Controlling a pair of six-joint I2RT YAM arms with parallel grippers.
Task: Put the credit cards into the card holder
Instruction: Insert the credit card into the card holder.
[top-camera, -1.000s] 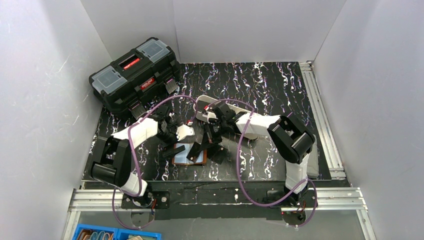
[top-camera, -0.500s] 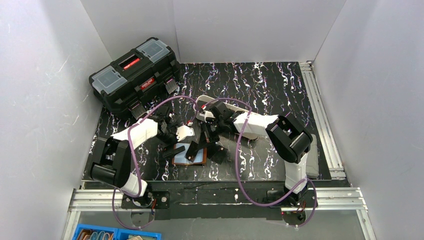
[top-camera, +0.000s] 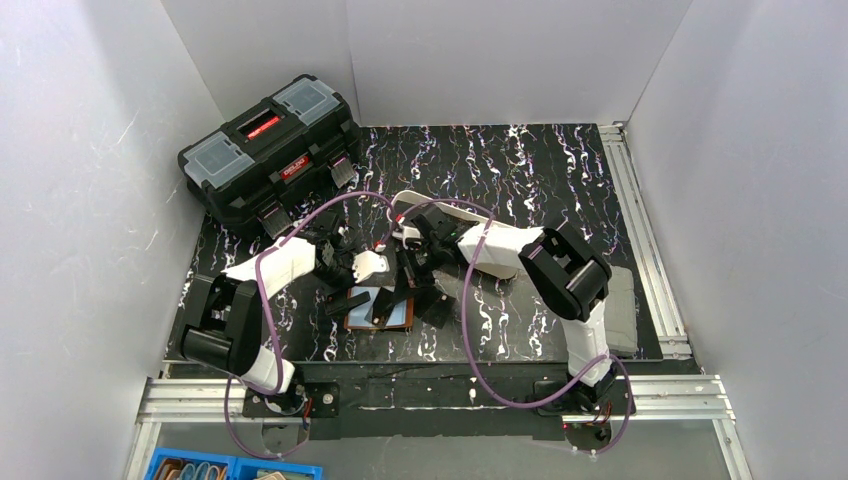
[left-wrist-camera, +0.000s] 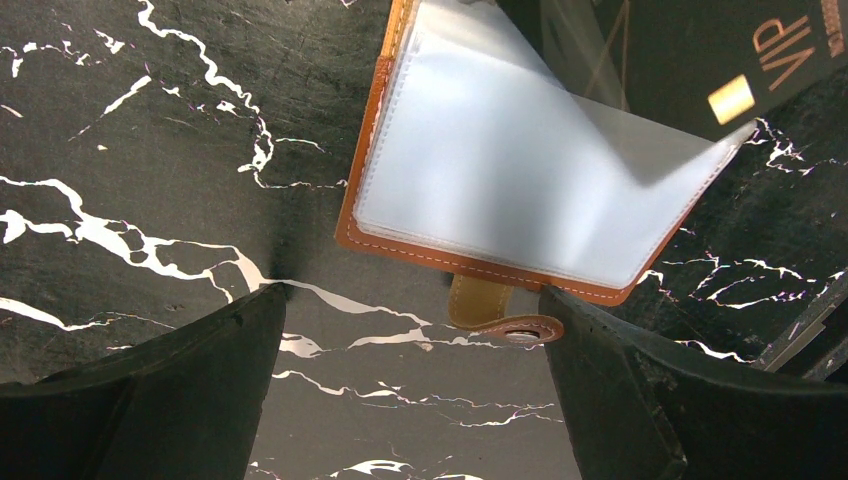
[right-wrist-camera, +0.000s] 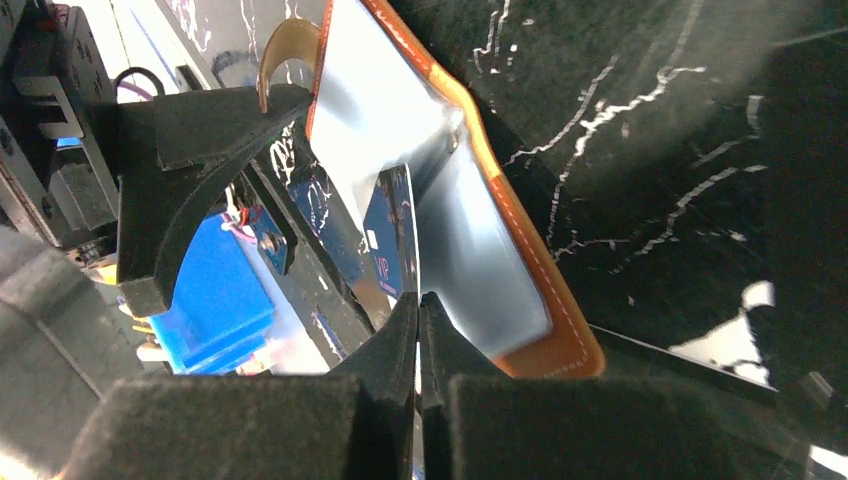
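**At the open card holder: one card pinched, the other fingers wide**

Near the front middle of the black marbled tabletop (top-camera: 520, 180) lies the card holder (top-camera: 392, 318), spread open with its clear plastic sleeves facing up and its brown leather rim showing all round; both arms reach in over it from either side. From the left wrist view the card holder (left-wrist-camera: 500, 180) fills the upper middle; its snap-tab strap (left-wrist-camera: 495, 312) sticks out from the near edge and lies on the tabletop between the two left fingers (left-wrist-camera: 150, 400), which stand wide apart and hold nothing; the tip of one is right up against the rim and strap. One corner of the top sleeve is lifted at the right.

The right fingers (right-wrist-camera: 418, 345) are pressed together on the lower edge of a dark card (right-wrist-camera: 392, 235) with "VIP" lettering; the card stands tilted on edge against the sleeves of the card holder (right-wrist-camera: 540, 300). Whether its far edge is inside a pocket or only resting on the plastic, I cannot tell. The same card (left-wrist-camera: 720, 50) shows at the upper right of the left wrist view, with a gold chip, leaning over the lifted sleeve.

Well apart at the far left corner sits a black toolbox (top-camera: 270, 150); a white oblong tray (top-camera: 410, 205) lies half hidden behind the right arm.
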